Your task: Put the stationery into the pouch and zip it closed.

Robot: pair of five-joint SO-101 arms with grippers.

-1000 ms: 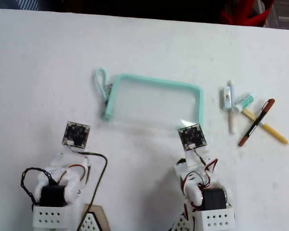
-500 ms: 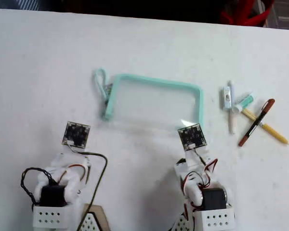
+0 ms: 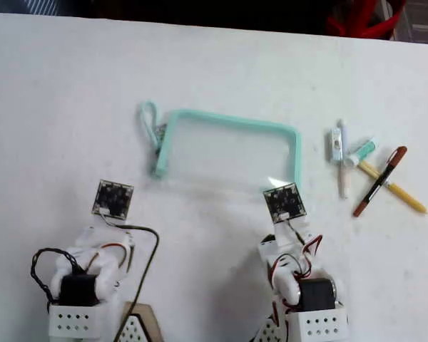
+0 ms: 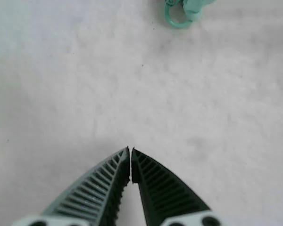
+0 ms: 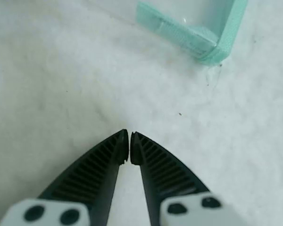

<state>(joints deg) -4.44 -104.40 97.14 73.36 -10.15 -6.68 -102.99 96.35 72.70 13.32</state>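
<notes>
A clear pouch [image 3: 232, 120] edged in mint green lay flat at mid-tabletop [image 3: 71, 71], its pull loop [image 3: 149, 114] at one end. Off the other end, apart from it, sat the stationery: a brown marker [image 3: 392, 162] crossing a yellow pen [image 3: 408, 197], beside white items. The left tool [image 4: 130, 153] and right tool [image 5: 129, 141] hovered over bare tabletop, tips pressed together, gripping nothing.
</notes>
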